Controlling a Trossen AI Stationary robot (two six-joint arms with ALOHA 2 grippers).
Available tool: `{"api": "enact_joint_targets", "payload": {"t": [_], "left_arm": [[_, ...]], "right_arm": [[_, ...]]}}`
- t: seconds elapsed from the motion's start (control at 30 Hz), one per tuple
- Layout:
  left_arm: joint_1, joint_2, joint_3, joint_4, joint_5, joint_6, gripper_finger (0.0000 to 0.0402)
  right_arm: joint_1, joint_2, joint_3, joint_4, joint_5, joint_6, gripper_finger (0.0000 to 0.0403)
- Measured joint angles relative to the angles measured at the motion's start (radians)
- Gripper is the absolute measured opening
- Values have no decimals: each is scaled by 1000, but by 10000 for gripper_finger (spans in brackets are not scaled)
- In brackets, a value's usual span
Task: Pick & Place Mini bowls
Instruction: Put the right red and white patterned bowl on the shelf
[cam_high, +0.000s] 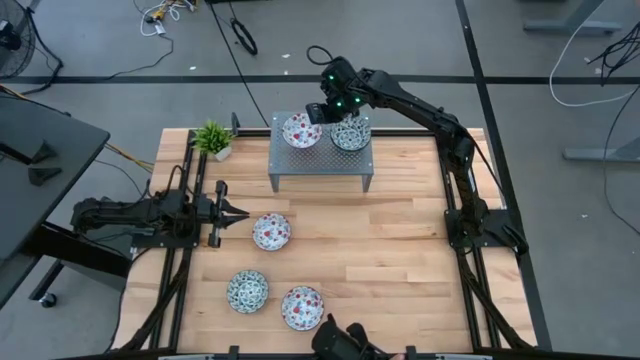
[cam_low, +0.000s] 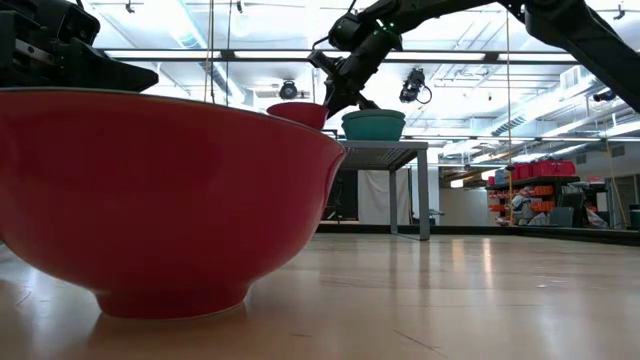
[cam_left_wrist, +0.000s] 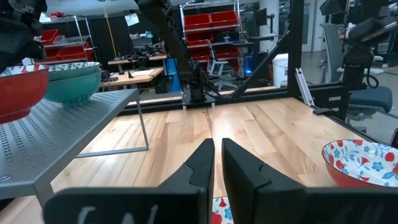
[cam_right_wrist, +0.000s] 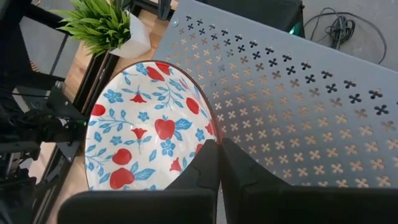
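- In the high view my left gripper waits well above the table, left of centre. Its fingers are nearly closed with only a thin gap between them, and they grasp nothing.
- Just to the right of it lies a red-patterned bowl, untouched on the wooden table.
- In the lower middle of the frame two more wait on the wood: a green-patterned bowl and, to its right, another red-patterned bowl.
- In the upper middle is the grey perforated stand. A red bowl on the stand sits at its left rear corner, and a green bowl on the stand sits beside it to the right.
- My right gripper is at the red one's rim, fingers clenched. The right wrist view suggests the rim is pinched, but I cannot tell for certain.
- By my count two bowls are up and three remain on the table, if the stand is the goal. I see only five.
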Motion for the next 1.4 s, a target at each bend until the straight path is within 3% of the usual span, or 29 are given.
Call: {"api": "enact_joint_targets", "payload": {"t": [1.4], "left_arm": [[0,0,0,0,0,0,37]], "right_arm": [[21,23,-12,46,12,73,0]]}}
